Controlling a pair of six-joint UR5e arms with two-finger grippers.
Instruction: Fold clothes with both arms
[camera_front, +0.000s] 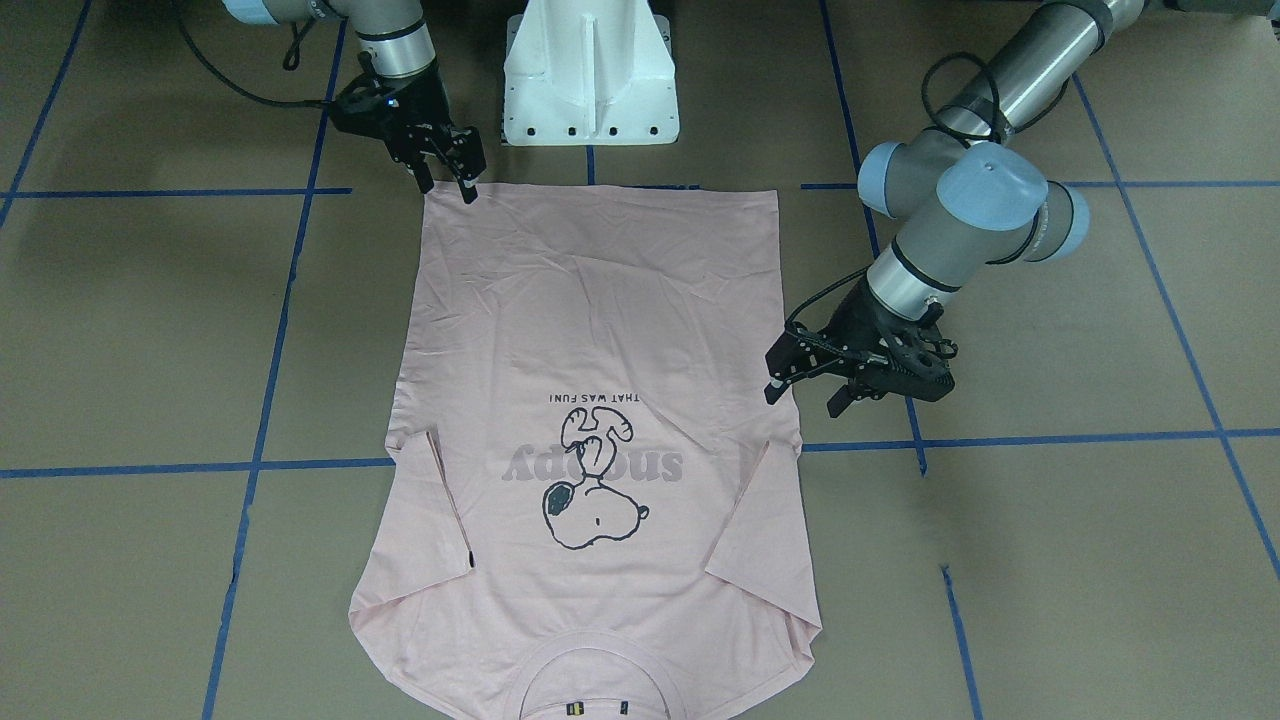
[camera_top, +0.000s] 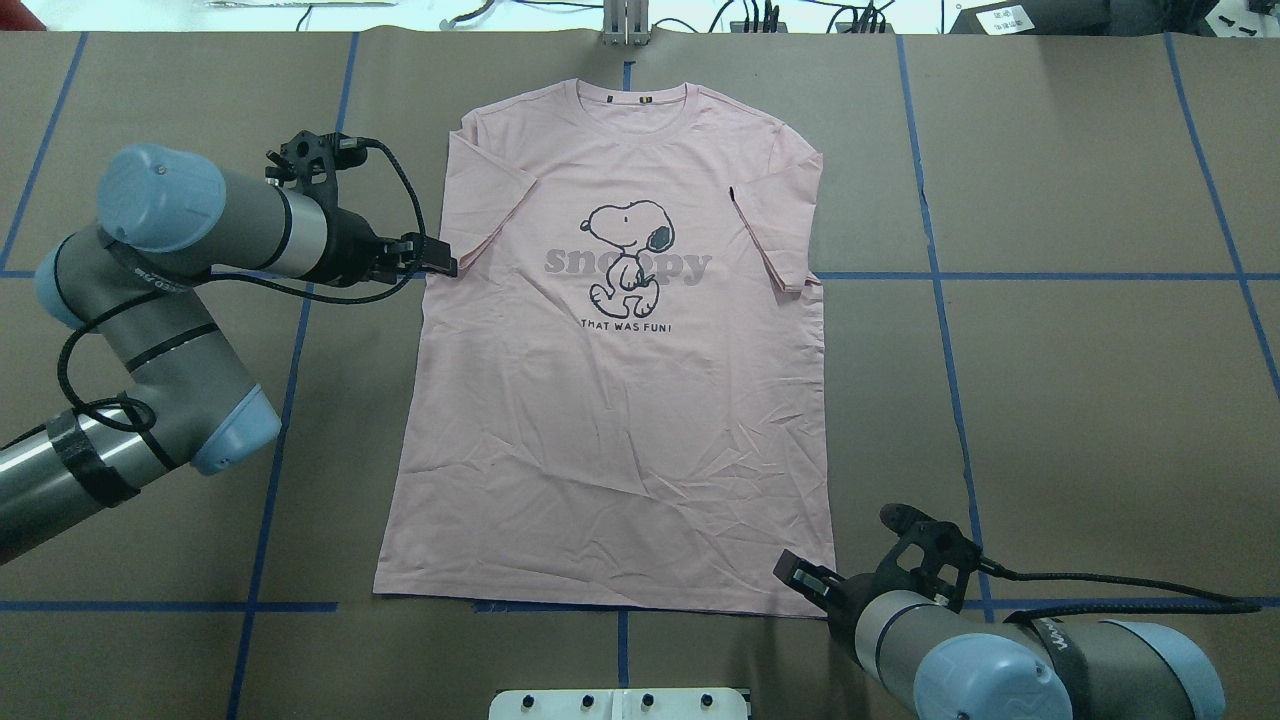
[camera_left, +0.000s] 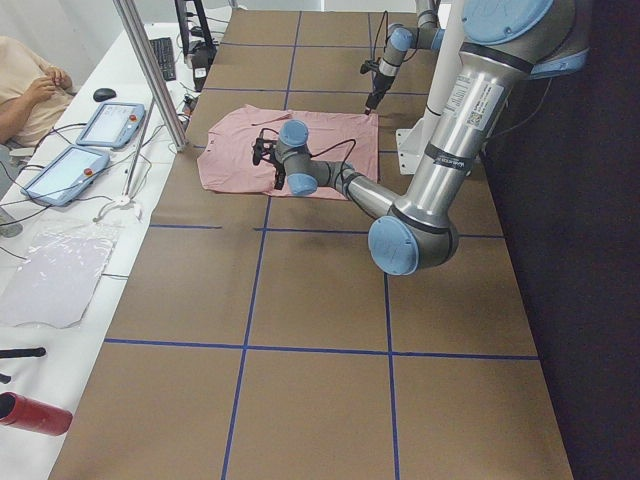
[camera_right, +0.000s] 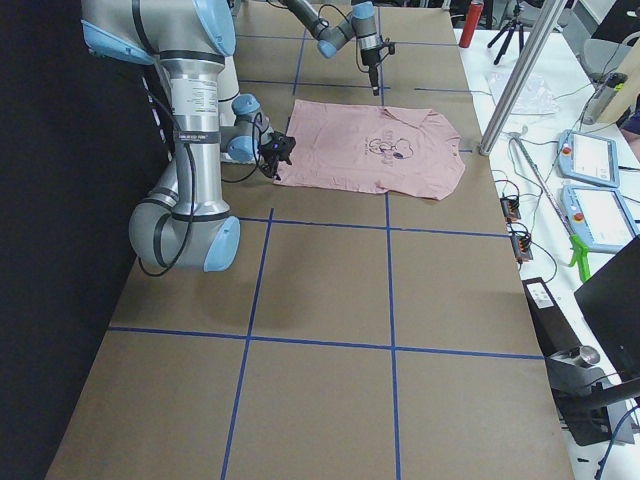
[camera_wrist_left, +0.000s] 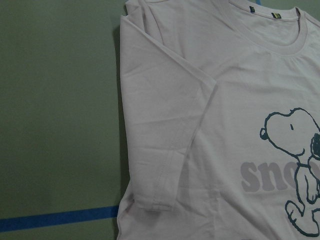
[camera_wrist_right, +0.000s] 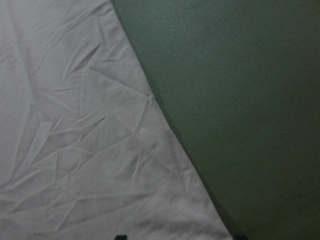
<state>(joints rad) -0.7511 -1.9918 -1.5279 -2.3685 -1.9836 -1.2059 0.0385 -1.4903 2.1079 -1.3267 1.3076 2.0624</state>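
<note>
The pale pink T-shirt (camera_front: 600, 330) lies flat and face up on the brown table, Snoopy print showing, collar away from the robot and both sleeves folded inward (camera_top: 600, 420). My left gripper (camera_front: 808, 392) is open and low beside the shirt's side edge, by the left sleeve's hem (camera_top: 447, 266). My right gripper (camera_front: 447, 187) is open at the shirt's bottom hem corner (camera_top: 800, 577). The left wrist view shows the sleeve and collar (camera_wrist_left: 200, 100). The right wrist view shows the hem corner (camera_wrist_right: 75, 150) between two fingertips wide apart at the bottom edge.
The white pedestal base (camera_front: 590, 70) stands just behind the shirt's hem. Blue tape lines (camera_top: 940, 275) cross the table. A metal pole (camera_left: 150, 70), tablets (camera_left: 110, 122) and an operator (camera_left: 25, 85) are at the far side.
</note>
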